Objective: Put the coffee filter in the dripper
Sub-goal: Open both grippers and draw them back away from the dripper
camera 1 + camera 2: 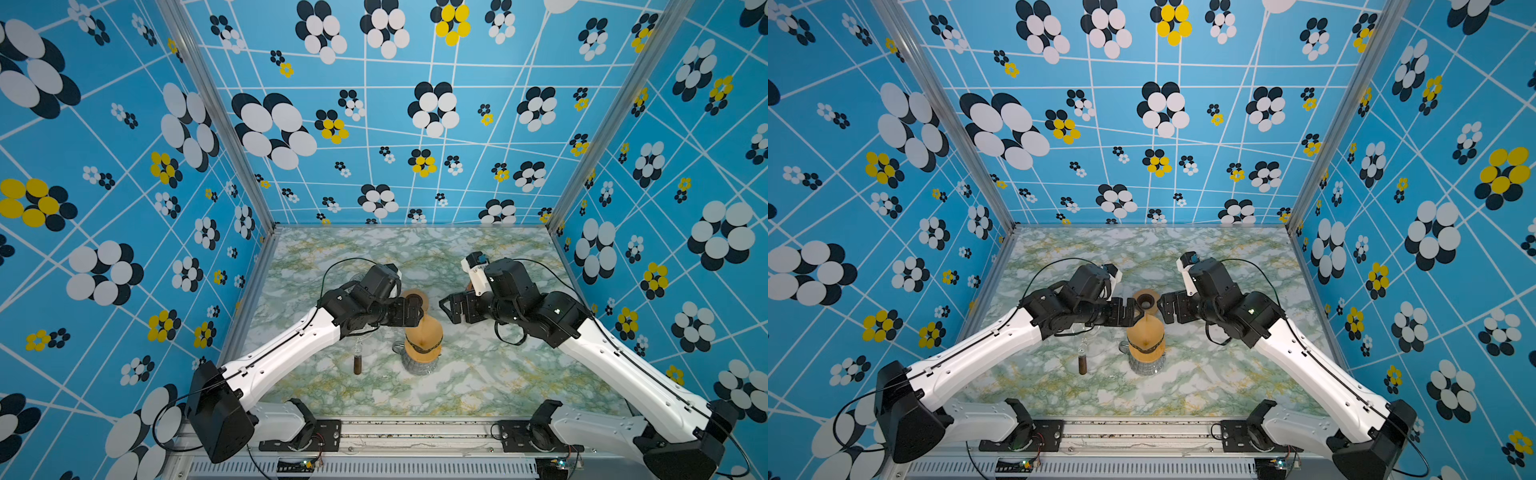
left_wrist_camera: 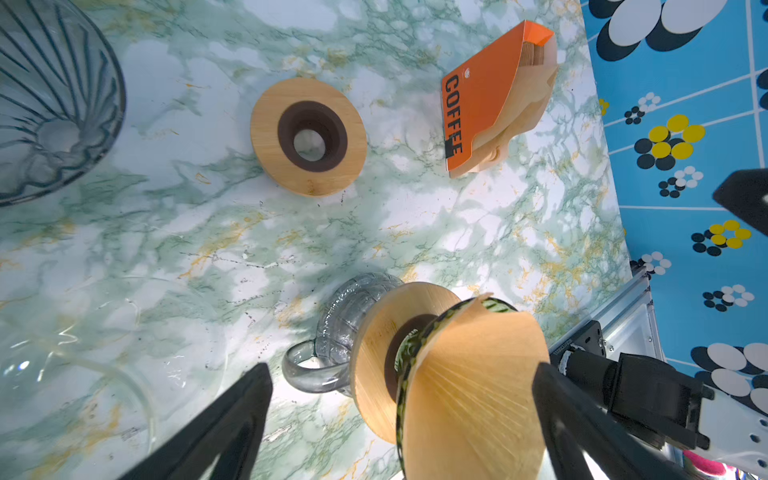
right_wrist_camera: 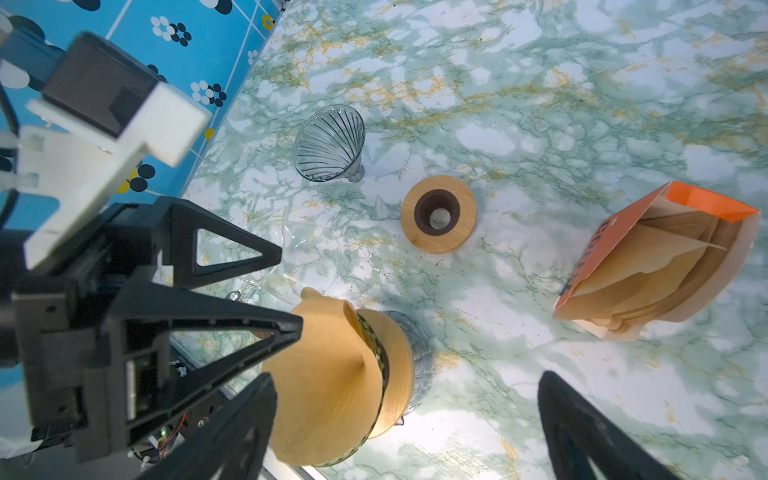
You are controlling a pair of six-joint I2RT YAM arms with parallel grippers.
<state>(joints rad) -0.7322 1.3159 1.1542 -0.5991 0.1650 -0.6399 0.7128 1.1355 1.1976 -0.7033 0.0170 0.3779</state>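
Left pincer (image 1: 1133, 309) and right pincer (image 1: 1163, 308) gape empty; brushing the filter (image 1: 1144, 330) could tip it from the dripper (image 2: 370, 361).

1. A wooden ring (image 2: 270, 124) is laid flat on the marbled tabletop (image 2: 415, 232).
2. An orange carton (image 2: 478, 112) lettered COFFEE is set at the ring's 3 o'clock.
3. A brown handle (image 1: 357, 365) is seen at 7 o'clock.

In the left wrist view the ribbed glass cone (image 2: 54, 95) runs off the edge, and the clear glass piece (image 2: 83, 357) near it is too faint to name. From above, the left arm covers that cone, and the right arm all but hides the orange filter packet (image 3: 665, 266). The paper filter (image 2: 469, 386) hides the inside of the dripper (image 2: 403, 365).
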